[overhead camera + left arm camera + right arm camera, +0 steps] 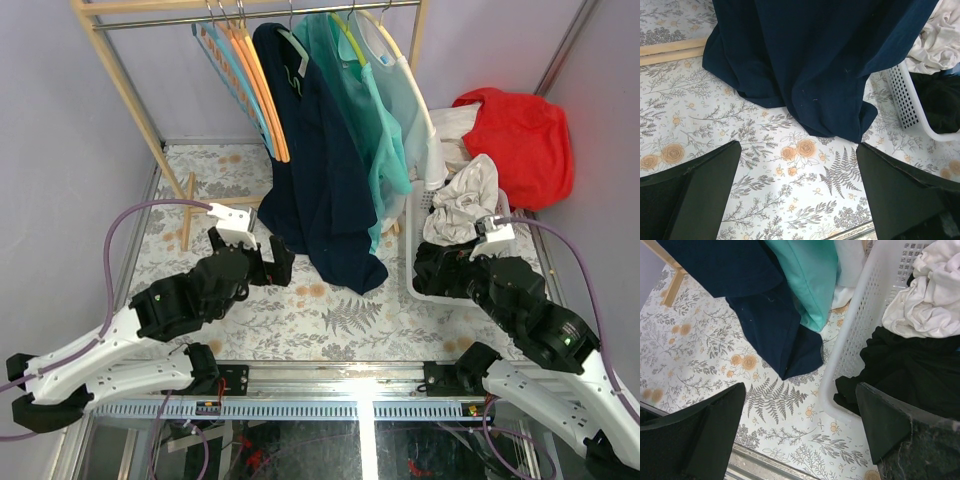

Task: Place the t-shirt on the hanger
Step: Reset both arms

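The dark navy t-shirt (pixel 320 170) hangs from the rail of the wooden rack, its hem pooled on the floral table. A short pale mint piece of the hanger (pixel 293 52) shows at its collar; the rest is hidden inside the cloth. My left gripper (pixel 270 262) is open and empty, high over the table just left of the shirt's hem. In the left wrist view the t-shirt (pixel 815 60) hangs ahead of the left gripper (pixel 797 195). My right gripper (pixel 430 268) is open and empty at the basket's near left corner, with the t-shirt's hem (pixel 780 335) ahead of the right gripper (pixel 800 430).
A teal-green shirt (pixel 355 110), orange hangers (pixel 262 90) and a yellow hanger (pixel 345 35) hang on the same rail. A white basket (pixel 850 340) at the right holds white cloth (pixel 925 295) and black cloth (pixel 910 370). A red garment (pixel 520 135) lies behind it.
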### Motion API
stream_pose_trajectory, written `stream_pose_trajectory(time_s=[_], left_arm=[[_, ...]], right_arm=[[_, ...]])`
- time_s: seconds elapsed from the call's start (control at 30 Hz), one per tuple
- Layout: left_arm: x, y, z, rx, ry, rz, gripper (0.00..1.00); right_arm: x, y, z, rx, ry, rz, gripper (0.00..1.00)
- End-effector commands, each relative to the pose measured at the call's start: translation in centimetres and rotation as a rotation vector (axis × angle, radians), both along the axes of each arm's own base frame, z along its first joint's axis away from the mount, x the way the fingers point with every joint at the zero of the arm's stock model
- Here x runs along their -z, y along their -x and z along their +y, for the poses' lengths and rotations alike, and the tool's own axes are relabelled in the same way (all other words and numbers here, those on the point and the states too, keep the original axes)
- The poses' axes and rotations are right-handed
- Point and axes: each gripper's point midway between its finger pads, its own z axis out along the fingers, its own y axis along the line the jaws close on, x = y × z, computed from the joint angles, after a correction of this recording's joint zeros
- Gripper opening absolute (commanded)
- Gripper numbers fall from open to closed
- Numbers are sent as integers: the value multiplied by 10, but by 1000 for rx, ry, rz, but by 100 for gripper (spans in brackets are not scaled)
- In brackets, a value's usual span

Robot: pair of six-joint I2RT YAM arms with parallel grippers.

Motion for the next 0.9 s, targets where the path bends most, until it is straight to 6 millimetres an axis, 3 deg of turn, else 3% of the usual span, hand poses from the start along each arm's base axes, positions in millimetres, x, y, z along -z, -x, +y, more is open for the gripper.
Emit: stream_pose_trajectory(time_s=[0.0, 0.2, 0.37, 0.5, 0.7, 0.87], left_arm=[[-22, -6, 6, -36, 47, -66, 100], [-19, 3, 18, -20, 77, -78, 100], [-14, 6, 12, 20, 74, -75, 100], [-12, 6, 8, 40, 72, -80, 100], [-14, 6, 12, 19, 97, -87, 100], [-16, 4, 13, 5, 107, -92, 100]], right_arm=[[-23, -7, -8, 55, -16, -58, 99], [-10, 0, -19, 94, -10, -14, 99], [-16, 6, -27, 132, -84, -33, 99], [-9, 3, -27, 157, -35, 24, 99], [-20, 0, -15, 107, -36, 27, 99], [-11, -2, -5, 93, -31, 91, 99]])
